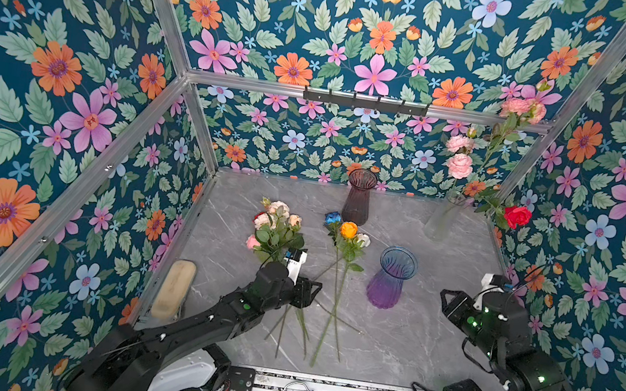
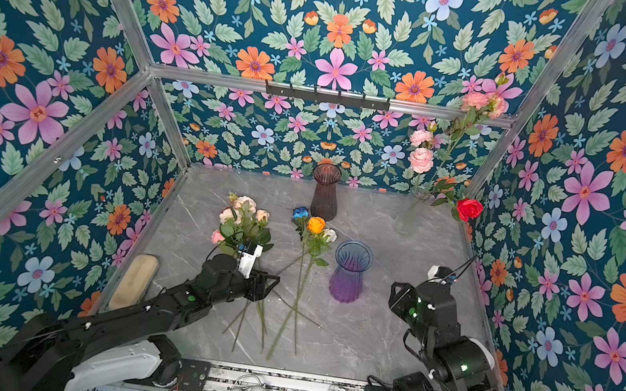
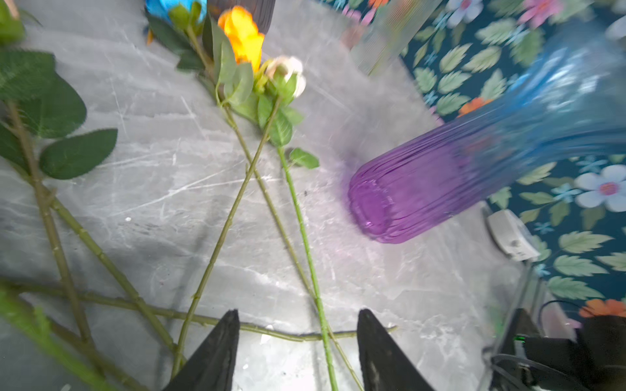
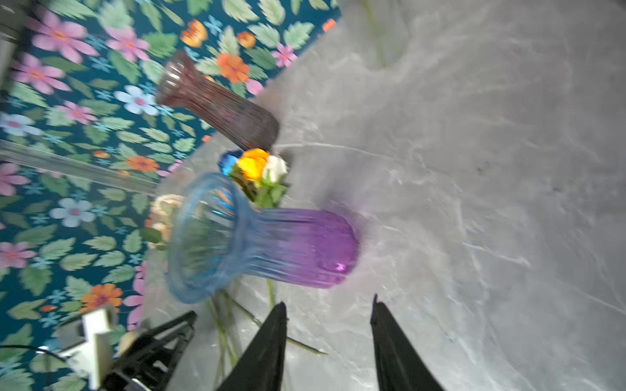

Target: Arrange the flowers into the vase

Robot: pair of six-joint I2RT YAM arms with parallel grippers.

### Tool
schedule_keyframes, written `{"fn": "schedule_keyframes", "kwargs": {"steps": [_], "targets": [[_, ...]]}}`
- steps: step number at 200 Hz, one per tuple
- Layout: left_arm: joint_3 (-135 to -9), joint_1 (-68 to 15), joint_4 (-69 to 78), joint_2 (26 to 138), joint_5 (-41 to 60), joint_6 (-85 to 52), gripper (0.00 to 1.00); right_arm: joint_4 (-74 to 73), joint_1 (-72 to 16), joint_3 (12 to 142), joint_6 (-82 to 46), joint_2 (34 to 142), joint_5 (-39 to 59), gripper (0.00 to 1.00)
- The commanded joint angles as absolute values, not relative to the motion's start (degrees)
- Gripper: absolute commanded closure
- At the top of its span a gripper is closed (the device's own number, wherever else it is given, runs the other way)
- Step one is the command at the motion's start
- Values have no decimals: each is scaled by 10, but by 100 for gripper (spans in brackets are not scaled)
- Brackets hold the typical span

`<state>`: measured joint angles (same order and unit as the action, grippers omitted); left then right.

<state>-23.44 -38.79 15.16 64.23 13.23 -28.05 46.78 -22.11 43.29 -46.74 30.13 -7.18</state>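
Left arm [image 1: 200,316] hides peach flowers' [image 1: 278,218] stems; its jaws seem open

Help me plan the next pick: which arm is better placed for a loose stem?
Left. The left gripper hangs open over the crossed stems; the right gripper stands open over the table, past the blue-purple vase.

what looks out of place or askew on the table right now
The red rose hangs low and sideways from the clear vase at the back right, well below the pink blooms there. Other flowers lie loose on the table, stems crossed.
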Motion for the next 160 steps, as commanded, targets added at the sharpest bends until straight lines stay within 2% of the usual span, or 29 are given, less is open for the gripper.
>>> {"fn": "schedule_keyframes", "kwargs": {"steps": [1,23,55,83,135,160], "targets": [[-267,-387,138,702,134,-222,41,467,-221,346,-507,264,-64,58],[-323,-374,99,765,112,-178,41,425,-221,252,-527,227,-40,58],[-405,-360,27,845,108,-138,44,360,-221,173,-469,194,23,58],[-440,-358,-11,885,106,-125,47,327,-221,161,-425,199,70,58],[-473,-358,-18,943,109,-127,48,308,-221,154,-423,224,44,58],[-487,-358,-19,962,97,-126,51,309,-221,151,-419,209,46,58]]}}
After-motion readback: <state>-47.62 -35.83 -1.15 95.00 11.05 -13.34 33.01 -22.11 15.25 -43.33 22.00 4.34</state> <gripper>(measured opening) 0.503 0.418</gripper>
